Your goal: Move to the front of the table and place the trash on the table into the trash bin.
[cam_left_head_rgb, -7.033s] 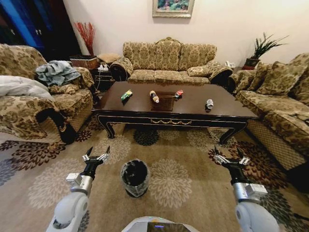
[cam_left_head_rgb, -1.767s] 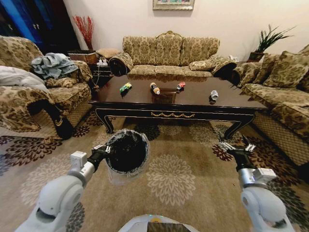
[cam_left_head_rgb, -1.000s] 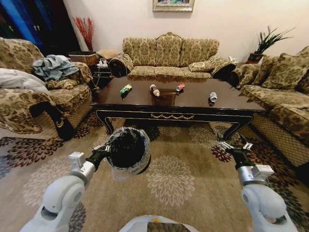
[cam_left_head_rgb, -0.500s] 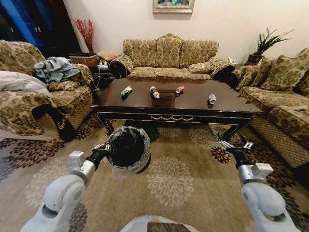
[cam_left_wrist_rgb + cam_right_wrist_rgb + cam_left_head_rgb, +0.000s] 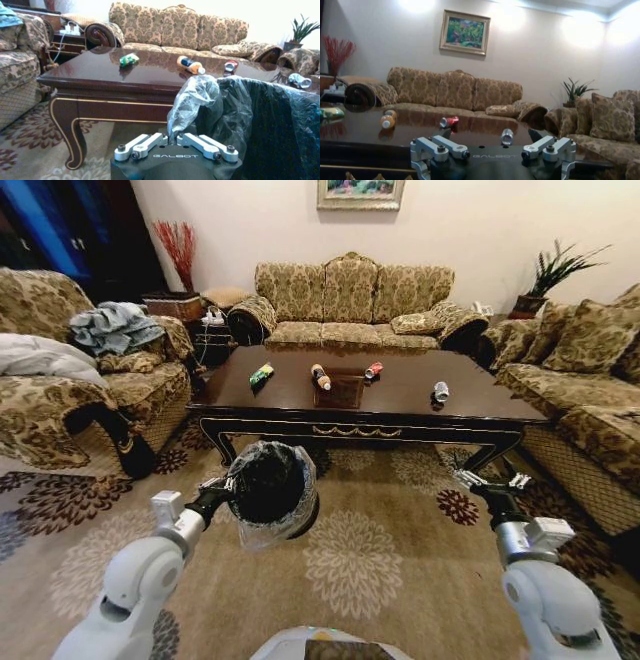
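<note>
The dark glossy table stands just ahead on the patterned carpet. On its top lies the trash: a green-yellow wrapper, a brown bottle, a red can and a silver can. My left gripper is shut on the bag-lined rim of the black trash bin and holds it off the floor, tilted, in front of the table's left half. In the left wrist view the gripper pinches the grey bag beside the bin. My right gripper hangs open and holds nothing, below the table's right front edge.
Patterned sofas ring the table: an armchair with clothes on the left, a long sofa behind, another sofa on the right. Open carpet lies between me and the table's carved front legs.
Seven seconds ago the bin stood on the carpet and both grippers were open. Now the left gripper holds it lifted. Over the last second the view has drawn slightly nearer the table.
</note>
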Robot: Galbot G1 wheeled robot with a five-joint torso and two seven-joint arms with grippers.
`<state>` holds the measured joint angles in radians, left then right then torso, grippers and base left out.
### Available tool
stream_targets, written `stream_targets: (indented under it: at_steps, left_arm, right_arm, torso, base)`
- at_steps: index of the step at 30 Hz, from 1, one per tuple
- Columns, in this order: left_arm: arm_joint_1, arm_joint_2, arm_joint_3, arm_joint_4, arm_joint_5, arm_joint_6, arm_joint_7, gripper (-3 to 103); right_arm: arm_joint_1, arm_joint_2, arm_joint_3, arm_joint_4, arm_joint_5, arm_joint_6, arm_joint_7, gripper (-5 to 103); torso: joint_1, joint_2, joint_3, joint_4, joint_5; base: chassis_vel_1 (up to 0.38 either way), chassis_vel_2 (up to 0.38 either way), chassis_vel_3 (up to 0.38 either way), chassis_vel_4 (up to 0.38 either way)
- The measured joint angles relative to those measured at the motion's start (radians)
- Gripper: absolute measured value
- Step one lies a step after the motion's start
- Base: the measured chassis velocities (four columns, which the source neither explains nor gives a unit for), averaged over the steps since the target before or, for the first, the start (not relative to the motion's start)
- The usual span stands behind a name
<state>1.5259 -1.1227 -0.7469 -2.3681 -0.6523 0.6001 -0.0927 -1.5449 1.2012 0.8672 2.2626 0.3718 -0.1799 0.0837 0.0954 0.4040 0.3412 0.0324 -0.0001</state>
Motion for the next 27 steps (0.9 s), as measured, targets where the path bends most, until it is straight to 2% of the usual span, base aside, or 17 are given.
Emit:
stream_targets:
  at_steps: [6, 27]
  left_arm:
    - [0.049, -0.01, -0.028, -0.028, 0.015, -0.003, 0.002, 3]
    - [0.058, 0.0, -0.043, -0.054, 0.013, 0.008, 0.001, 3]
  right_arm:
    - [0.002, -0.003, -0.009, -0.047, 0.0, 0.045, -0.03, 100]
    - [0.037, -0.036, -0.014, -0.111, 0.015, 0.084, -0.049, 100]
  torso:
    - [0.008, 0.024, 0.015, 0.0002, 0.0002]
    - [0.043, 0.115, 0.071, 0.0001, 0.0001]
  base:
    - [0.0, 0.0, 0.0, 0.0]
    - [-0.023, 0.023, 0.024, -0.025]
